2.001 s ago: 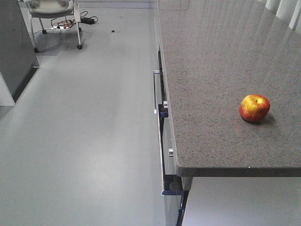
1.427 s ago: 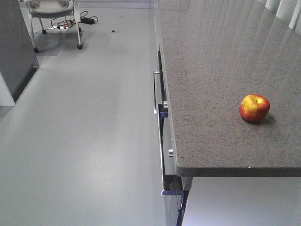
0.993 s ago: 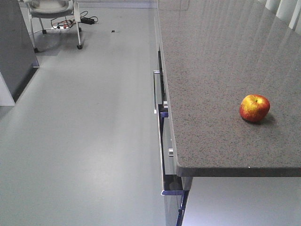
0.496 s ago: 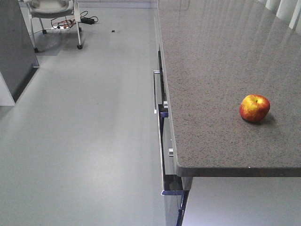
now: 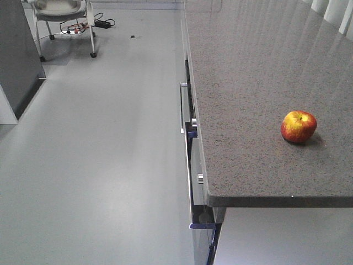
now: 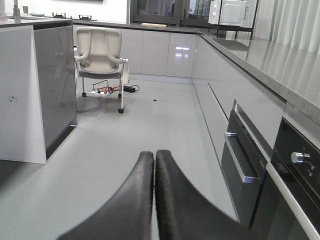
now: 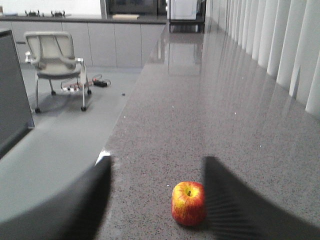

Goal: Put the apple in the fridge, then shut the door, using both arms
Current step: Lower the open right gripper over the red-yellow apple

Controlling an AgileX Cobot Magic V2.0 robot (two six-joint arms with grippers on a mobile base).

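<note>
The apple (image 5: 298, 126), red with yellow patches, rests stem up on the speckled grey stone countertop (image 5: 248, 83), near its front right part. In the right wrist view the apple (image 7: 188, 203) lies low between the two dark fingers of my right gripper (image 7: 157, 167). That gripper is open and the apple sits closer to the right finger (image 7: 220, 185), without touching it. My left gripper (image 6: 154, 154) is shut on nothing and hangs over the floor in the aisle. The fridge and the door are out of view.
Drawer fronts with metal handles (image 5: 181, 107) line the counter's left side, with an oven knob (image 6: 298, 157) lower down. A dark grey-sided island (image 6: 52, 85) stands across the aisle. A white wheeled chair (image 6: 100, 55) and cables (image 5: 88, 25) are at the far end.
</note>
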